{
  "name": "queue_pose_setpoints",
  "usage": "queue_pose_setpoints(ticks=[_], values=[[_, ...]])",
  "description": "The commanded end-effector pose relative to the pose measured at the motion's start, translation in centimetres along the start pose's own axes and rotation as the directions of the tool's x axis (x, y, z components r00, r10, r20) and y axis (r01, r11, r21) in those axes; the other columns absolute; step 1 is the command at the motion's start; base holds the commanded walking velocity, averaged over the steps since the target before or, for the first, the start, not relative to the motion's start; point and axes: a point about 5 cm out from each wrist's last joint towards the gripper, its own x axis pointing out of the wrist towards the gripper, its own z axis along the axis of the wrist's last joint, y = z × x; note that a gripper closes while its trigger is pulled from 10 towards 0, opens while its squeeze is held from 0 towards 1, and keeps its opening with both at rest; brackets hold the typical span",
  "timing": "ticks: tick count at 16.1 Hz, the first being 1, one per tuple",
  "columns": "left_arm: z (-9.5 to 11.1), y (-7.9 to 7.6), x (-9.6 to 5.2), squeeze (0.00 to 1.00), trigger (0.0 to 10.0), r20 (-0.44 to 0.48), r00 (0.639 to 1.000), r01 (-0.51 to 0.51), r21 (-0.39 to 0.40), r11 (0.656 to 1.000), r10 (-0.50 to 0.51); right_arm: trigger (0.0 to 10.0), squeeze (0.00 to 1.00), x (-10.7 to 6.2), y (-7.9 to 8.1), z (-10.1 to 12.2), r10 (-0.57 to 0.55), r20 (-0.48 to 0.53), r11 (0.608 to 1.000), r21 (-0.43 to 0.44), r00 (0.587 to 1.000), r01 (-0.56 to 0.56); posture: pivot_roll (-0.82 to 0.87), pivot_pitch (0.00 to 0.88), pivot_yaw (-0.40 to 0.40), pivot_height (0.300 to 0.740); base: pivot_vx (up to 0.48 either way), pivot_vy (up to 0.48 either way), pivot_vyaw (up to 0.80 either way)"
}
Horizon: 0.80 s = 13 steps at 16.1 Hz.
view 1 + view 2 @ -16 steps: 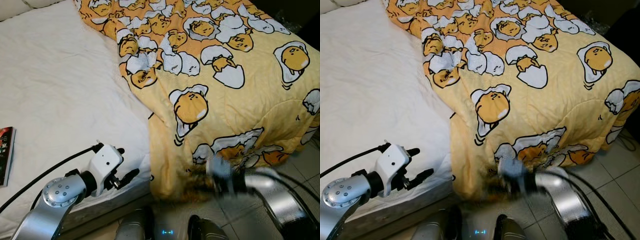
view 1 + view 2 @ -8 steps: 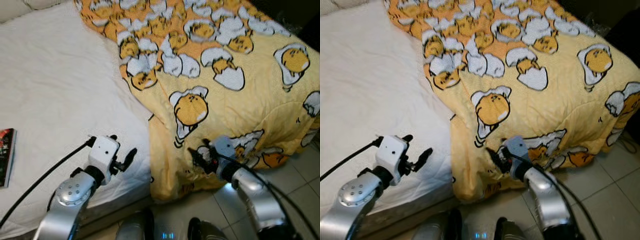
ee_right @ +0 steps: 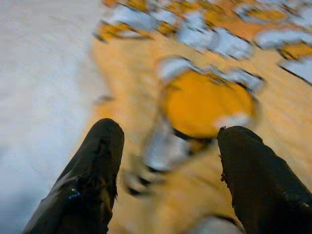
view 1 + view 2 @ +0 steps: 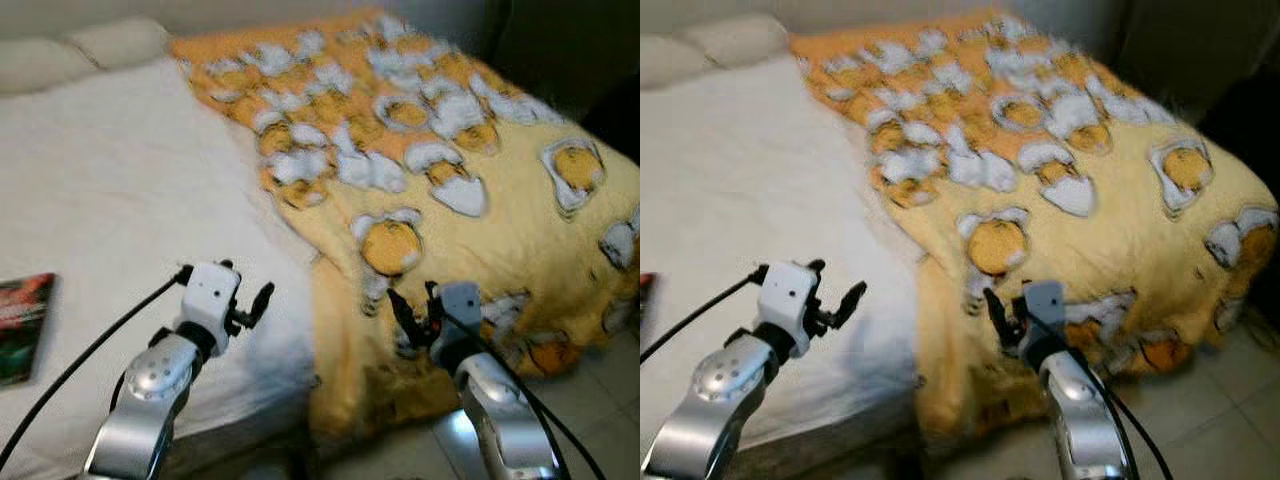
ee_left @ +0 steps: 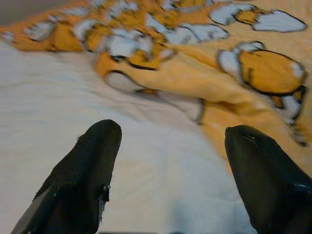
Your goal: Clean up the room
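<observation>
A yellow blanket (image 4: 470, 150) printed with egg cartoons covers the right half of the bed and hangs over its front edge. The left half is bare white sheet (image 4: 110, 190). My left gripper (image 4: 248, 298) hovers open over the sheet, close to the blanket's crumpled left edge (image 5: 161, 92); its fingers (image 5: 92, 161) hold nothing. My right gripper (image 4: 412, 305) is open just above the blanket near the bed's front edge, pointing at an egg print (image 3: 204, 105). Nothing is between its fingers (image 3: 97, 165).
A dark-covered book (image 4: 25, 318) lies on the sheet at the far left. Pillows (image 4: 100, 42) sit at the head of the bed. Tiled floor (image 4: 615, 385) runs along the right of the bed. The eye views are blurred.
The camera has tilted up, bringing the pillows into view. My right gripper rose from the bed's foot onto the blanket's front part. My left gripper lifted slightly toward the blanket's edge.
</observation>
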Motion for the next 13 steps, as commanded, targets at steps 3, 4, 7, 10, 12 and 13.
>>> queue_pose_setpoints(ticks=[3, 4, 7, 10, 12, 13], values=[[0.1, 1.0, 0.3, 0.0, 10.0, 0.005, 0.998, -0.061, 0.04, 0.997, 0.061, 10.0, 0.0, 0.8, 1.4, 0.9, 0.074, 0.04, 0.997, -0.014, 0.996, -0.074, 0.08, 0.0, 0.055, 0.74, 0.0, -0.48, 0.8], [0.2, 1.3, 0.3, 0.0, 10.0, 0.004, 0.997, -0.08, 0.042, 0.996, 0.08, 10.0, 0.0, 0.9, 1.2, 0.9, 0.063, 0.04, 0.998, -0.012, 0.997, -0.063, 0.08, 0.0, 0.052, 0.74, 0.0, -0.48, 0.8], [0.2, 1.5, 0.4, 0.0, 10.0, 0.005, 0.996, -0.084, 0.053, 0.995, 0.084, 10.0, 0.0, 1.0, 0.8, 0.6, 0.034, 0.027, 0.999, -0.007, 0.999, -0.034, 0.09, 0.0, 0.057, 0.74, 0.0, -0.48, 0.53], [0.3, 1.6, 0.7, 0.0, 10.0, 0.006, 0.996, -0.093, 0.043, 0.995, 0.093, 10.0, 0.0, 0.9, -0.2, 0.0, -0.058, -0.005, 0.998, 0.038, 0.998, 0.058, 0.09, 0.0, 0.065, 0.74, 0.0, 0.0, 0.0], [0.2, 1.7, 0.8, 0.0, 10.0, 0.006, 0.996, -0.084, 0.031, 0.996, 0.083, 10.0, 0.0, 0.8, -0.3, 0.2, -0.084, 0.024, 0.996, 0.03, 0.996, 0.083, 0.09, 0.0, 0.068, 0.74, 0.0, 0.0, 0.0], [0.2, 1.7, 0.8, 0.0, 10.0, 0.003, 0.996, -0.084, 0.031, 0.996, 0.084, 10.0, 0.0, 0.8, -0.4, 0.1, -0.1, 0.021, 0.995, 0.006, 0.995, 0.1, 0.08, 0.0, 0.067, 0.74, 0.0, 0.0, 0.0]])
